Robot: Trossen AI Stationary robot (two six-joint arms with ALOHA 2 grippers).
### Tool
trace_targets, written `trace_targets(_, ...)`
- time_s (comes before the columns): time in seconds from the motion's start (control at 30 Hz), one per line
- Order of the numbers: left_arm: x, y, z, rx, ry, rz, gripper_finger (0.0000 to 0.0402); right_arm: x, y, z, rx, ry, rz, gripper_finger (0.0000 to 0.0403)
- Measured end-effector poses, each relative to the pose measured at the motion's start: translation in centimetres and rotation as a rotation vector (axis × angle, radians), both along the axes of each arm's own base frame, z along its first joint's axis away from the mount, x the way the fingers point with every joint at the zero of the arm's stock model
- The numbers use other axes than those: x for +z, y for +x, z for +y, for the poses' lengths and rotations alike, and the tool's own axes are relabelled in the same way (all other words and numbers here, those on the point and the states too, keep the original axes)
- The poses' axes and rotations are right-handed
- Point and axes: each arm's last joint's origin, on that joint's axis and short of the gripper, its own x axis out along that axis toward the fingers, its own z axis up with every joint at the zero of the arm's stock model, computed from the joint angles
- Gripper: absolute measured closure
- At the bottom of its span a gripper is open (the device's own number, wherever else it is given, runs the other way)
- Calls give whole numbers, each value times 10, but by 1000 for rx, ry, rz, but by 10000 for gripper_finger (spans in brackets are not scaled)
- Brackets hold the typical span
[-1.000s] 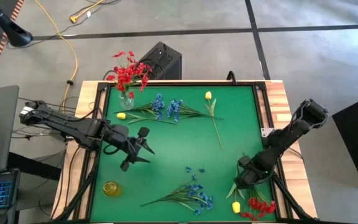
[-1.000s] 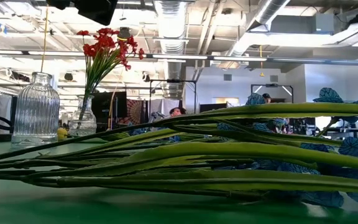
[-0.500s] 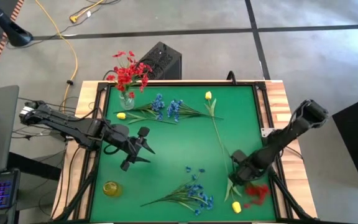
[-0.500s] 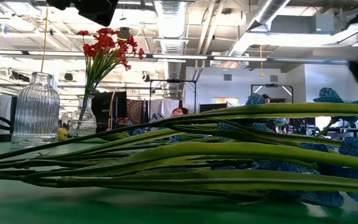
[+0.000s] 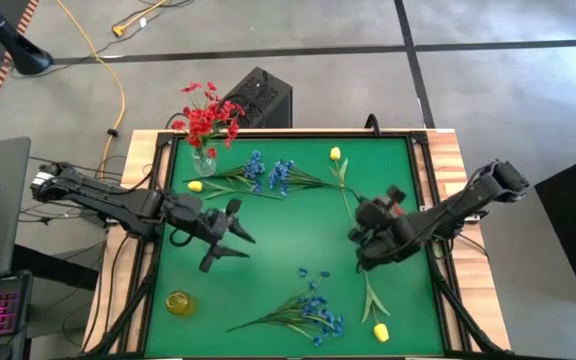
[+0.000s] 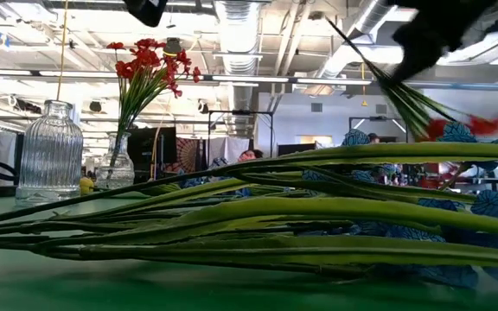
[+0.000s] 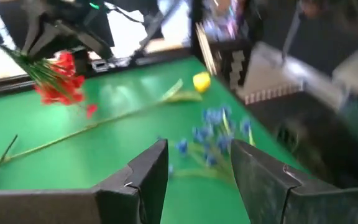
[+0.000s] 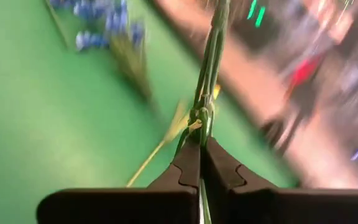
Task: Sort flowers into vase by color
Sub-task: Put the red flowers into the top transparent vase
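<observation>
Right pincer (image 8: 201, 163): clamped tight on the green stem of a red flower spray (image 7: 58, 84), lifted above the green worktop (image 5: 298, 225). Left pincer (image 7: 197, 168): fingers apart, empty, over the worktop's left half. No legible writing

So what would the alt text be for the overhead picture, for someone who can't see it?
Seen from above, the right tool is shut on a red flower stem over a green table, while the left tool waits open. Blue sprays, yellow tulips and a vase of red flowers surround them.
</observation>
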Motion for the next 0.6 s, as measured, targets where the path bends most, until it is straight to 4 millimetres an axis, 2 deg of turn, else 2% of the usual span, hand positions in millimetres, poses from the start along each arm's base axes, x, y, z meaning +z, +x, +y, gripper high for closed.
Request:
trace_targets(0.2, 5, 5, 18, 242, -361, 46, 246, 15, 29, -8, 181, -353, 207, 373)
trace_targets(0.33, 4, 6, 28, 381, -534, 78, 246, 28, 47, -7, 214, -598, 389, 373)
trace_targets(0.47, 4, 7, 35, 451, -716, 113, 246, 39, 60, -3, 303, -699, 553, 374)
trace_targets(0.6, 4, 7, 42, 503, -868, 142, 246, 42, 66, 1, 486, -730, 644, 374)
